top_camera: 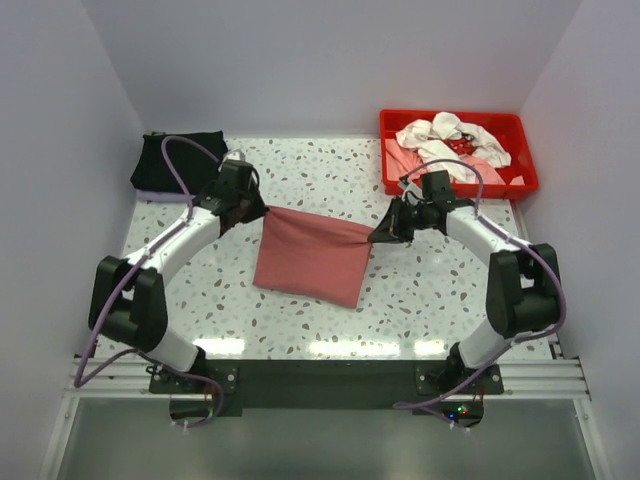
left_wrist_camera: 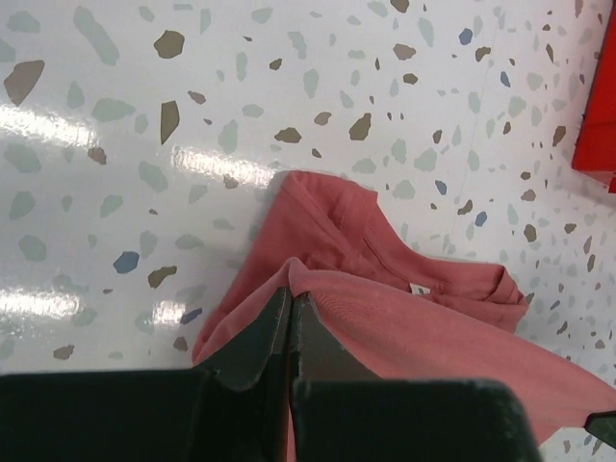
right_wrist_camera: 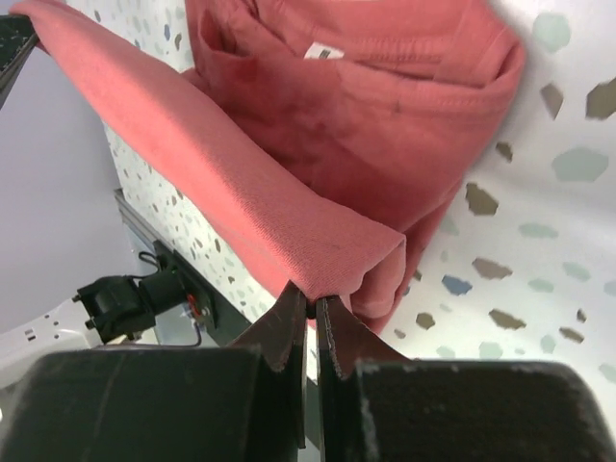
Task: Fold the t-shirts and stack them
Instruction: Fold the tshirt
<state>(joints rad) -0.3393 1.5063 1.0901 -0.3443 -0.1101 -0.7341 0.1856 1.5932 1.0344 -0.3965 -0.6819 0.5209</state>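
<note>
A dusty brick-red t-shirt (top_camera: 312,256) is stretched between both grippers over the middle of the table, its lower part lying on the tabletop. My left gripper (top_camera: 258,210) is shut on its left top corner; in the left wrist view the cloth (left_wrist_camera: 462,327) folds over the closed fingertips (left_wrist_camera: 291,294). My right gripper (top_camera: 378,236) is shut on the right top corner; the right wrist view shows the shirt (right_wrist_camera: 289,144) draped over the pinched fingertips (right_wrist_camera: 313,303). A black t-shirt (top_camera: 178,160) lies folded at the back left. White and pale pink shirts (top_camera: 448,145) lie crumpled in the tray.
A rigid bright-red plastic tray (top_camera: 525,160) stands at the back right, its corner showing in the left wrist view (left_wrist_camera: 599,106). White walls close in the table on three sides. The metal rail (top_camera: 320,378) carrying the arm bases runs along the near edge.
</note>
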